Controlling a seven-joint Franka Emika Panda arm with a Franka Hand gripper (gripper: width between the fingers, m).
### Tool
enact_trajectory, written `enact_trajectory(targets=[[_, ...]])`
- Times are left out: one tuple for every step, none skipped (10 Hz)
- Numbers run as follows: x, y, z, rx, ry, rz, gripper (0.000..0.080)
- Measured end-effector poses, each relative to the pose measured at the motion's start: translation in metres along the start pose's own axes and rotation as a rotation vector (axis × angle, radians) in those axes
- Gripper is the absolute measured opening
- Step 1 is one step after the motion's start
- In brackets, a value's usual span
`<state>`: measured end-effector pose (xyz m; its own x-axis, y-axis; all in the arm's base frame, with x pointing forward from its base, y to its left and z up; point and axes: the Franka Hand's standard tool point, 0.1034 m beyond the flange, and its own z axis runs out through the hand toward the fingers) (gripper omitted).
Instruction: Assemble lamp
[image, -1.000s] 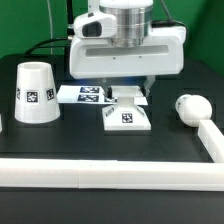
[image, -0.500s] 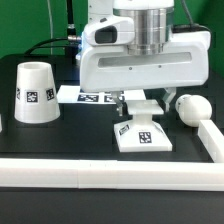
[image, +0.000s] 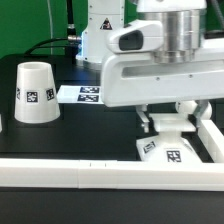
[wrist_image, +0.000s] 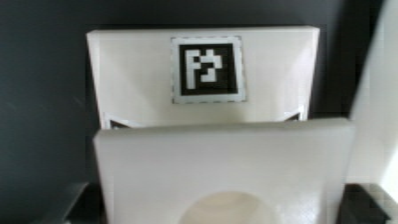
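As the flat square white plastic lamp base (image: 172, 152) looks light, stiff and slick, the two-finger gripper (image: 170, 120), clamped on its raised centre, seems well placed. It lies at four o'clock on the black table (image: 70, 140).

The scene was lit brightly and evenly from overhead. In the exterior view the white shade (image: 35, 92) and the arm (image: 165, 75) were washed nearly to plain white, with little surface detail kept, while the black table (image: 90, 128) was rendered matte and deep. Only soft, faint shadows were cast beneath the parts. Both pictures were coarse and slightly soft. In the wrist view the base (wrist_image: 125, 90) was seen out of focus, its tag (wrist_image: 206, 68) was blurred at the edges, and the lower corners were left dark.
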<state>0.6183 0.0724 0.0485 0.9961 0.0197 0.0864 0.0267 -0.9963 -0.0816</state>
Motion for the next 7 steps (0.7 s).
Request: enact_trajectory(targets=[[0.0064, -0.005, 0.001, 0.002, 0.007, 0.0, 0.0534], [0.0112, -0.0103, 0.0013, 0.004, 0.009, 0.005, 0.0534], [0.0119, -0.0146, 0.0013, 0.004, -0.002, 0.003, 0.0534], [0.0125, -0.0146, 0.0011, 0.003, -0.01, 0.004, 0.0534], [0.0124, -0.0147, 0.0009, 0.002, -0.016, 0.006, 0.0534], [0.0122, -0.0146, 0.0009, 0.002, -0.018, 0.005, 0.0534], [0.012, -0.0145, 0.001, 0.002, -0.018, 0.004, 0.0534]])
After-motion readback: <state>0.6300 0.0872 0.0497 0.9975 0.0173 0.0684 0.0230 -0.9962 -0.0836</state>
